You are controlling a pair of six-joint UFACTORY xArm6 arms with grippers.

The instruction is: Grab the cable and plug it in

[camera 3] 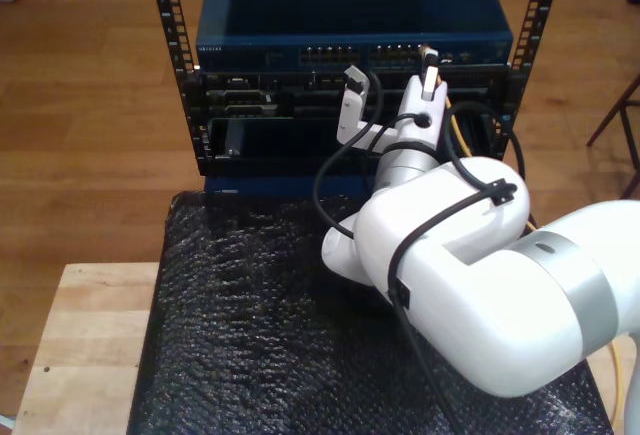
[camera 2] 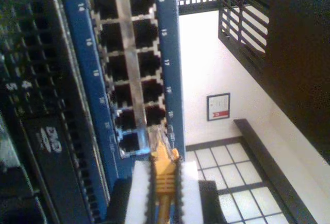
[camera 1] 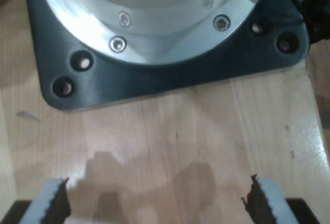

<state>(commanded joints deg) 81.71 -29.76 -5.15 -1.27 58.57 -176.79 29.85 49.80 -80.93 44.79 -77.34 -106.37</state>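
My second gripper (camera 2: 164, 183) is clamped on the ribbed orange-yellow network cable (camera 2: 165, 175), pale pads pinching its boot, the clear plug tip touching the lowest socket row of the blue metal switch panel (camera 2: 167, 54). My first gripper (camera 1: 157, 201), serrated jaws spread wide and holding nothing, hangs over the pale wooden tabletop (camera 1: 170, 136) near a dark plastic base plate (camera 1: 170, 77).

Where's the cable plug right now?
The plug is in my second claw, at the blue switch's port block, by the last ports.
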